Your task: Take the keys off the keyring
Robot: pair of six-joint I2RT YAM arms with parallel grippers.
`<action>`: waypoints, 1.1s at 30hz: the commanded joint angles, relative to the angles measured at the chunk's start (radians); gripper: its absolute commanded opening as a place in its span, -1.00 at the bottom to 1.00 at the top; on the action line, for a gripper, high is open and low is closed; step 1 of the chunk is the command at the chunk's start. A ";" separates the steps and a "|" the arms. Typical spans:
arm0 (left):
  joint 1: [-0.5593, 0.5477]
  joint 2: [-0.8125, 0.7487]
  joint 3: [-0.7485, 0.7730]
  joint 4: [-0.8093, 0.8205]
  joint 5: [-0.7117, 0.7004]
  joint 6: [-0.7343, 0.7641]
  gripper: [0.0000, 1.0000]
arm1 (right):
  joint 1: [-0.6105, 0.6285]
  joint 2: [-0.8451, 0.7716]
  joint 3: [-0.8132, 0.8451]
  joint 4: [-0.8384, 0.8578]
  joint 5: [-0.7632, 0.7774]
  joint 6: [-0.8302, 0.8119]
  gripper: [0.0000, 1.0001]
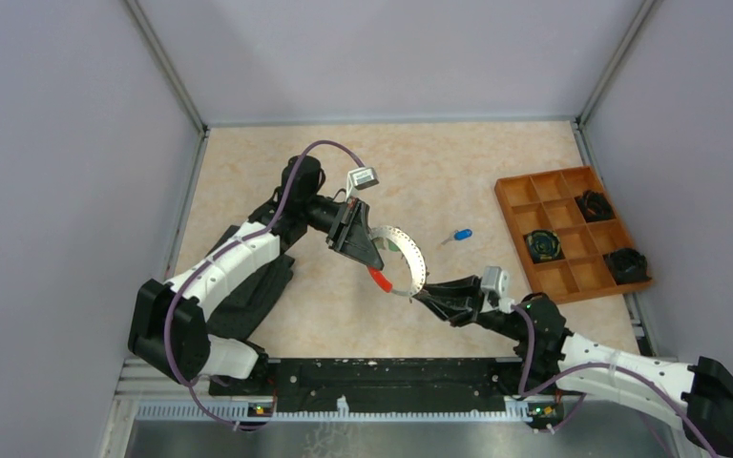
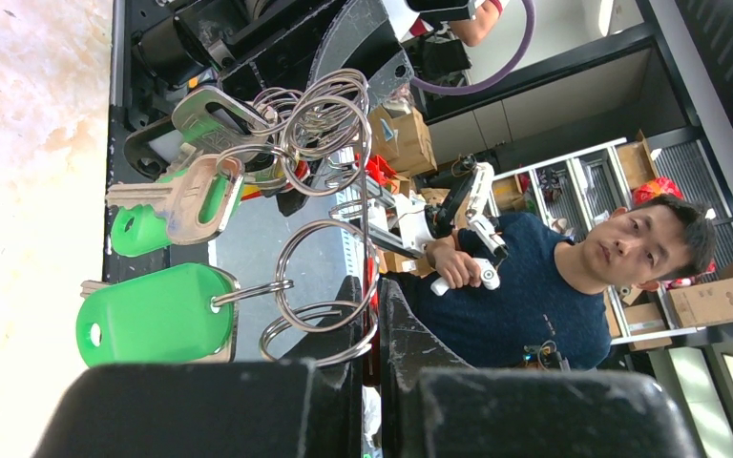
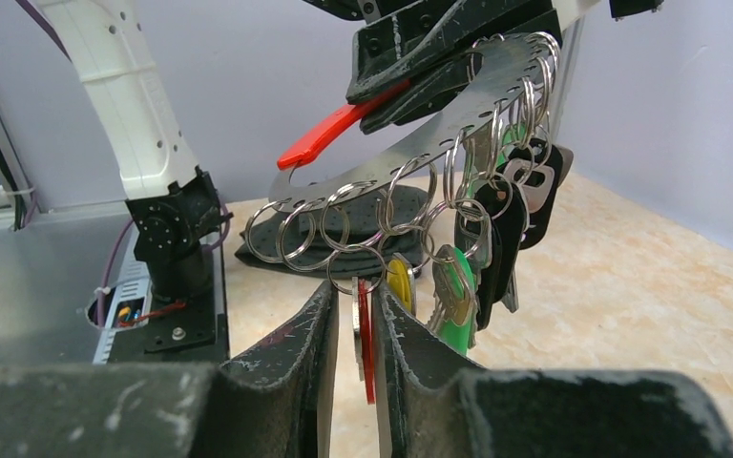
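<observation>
Right tool [image 3: 353, 292] is about to pinch a half-hidden red key [image 3: 366, 343]; left tool [image 2: 370, 286] clamps the keyring [image 3: 420, 143].

Robotics lab indicated: bench [image 1: 496, 181] enclosed by grey panels [image 1: 57, 143]; operator [image 2: 554, 286] and boxes [image 2: 722, 300] seen at 3 o'clock in left wrist view.

The right gripper [image 3: 353, 291] has its fingers nearly together, about to pinch a red key [image 3: 366, 343] which hangs from a small split ring; above it the keyring [image 3: 439, 124] curves as a grey perforated band with a red sleeve [image 3: 329, 134]; the left gripper [image 3: 391, 91] clamps this band; a green key [image 3: 455, 329], a yellow key [image 3: 401, 283] and a black key [image 3: 496, 239] hang beside.
</observation>
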 commanded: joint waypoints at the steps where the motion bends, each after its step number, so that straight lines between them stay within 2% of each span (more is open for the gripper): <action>1: 0.000 -0.037 -0.001 0.011 0.018 0.005 -1.00 | 0.013 0.007 0.019 0.060 0.008 0.007 -0.66; 7: -0.001 -0.043 0.002 0.011 0.021 0.010 -1.00 | 0.013 -0.004 0.024 0.020 0.028 0.017 -0.81; 12: 0.001 -0.045 0.001 0.007 0.017 0.040 -1.00 | 0.013 -0.074 0.050 -0.137 0.058 0.029 -1.00; 19: 0.014 -0.054 0.000 -0.029 -0.013 0.131 -1.00 | 0.013 -0.220 0.142 -0.495 0.152 0.039 -1.00; 22: 0.015 -0.061 -0.003 -0.029 -0.038 0.166 -1.00 | 0.013 -0.238 0.179 -0.596 0.160 0.037 -1.00; 33: 0.040 -0.091 -0.017 -0.119 -0.132 0.312 -1.00 | 0.013 -0.200 0.292 -0.755 0.211 0.071 -1.00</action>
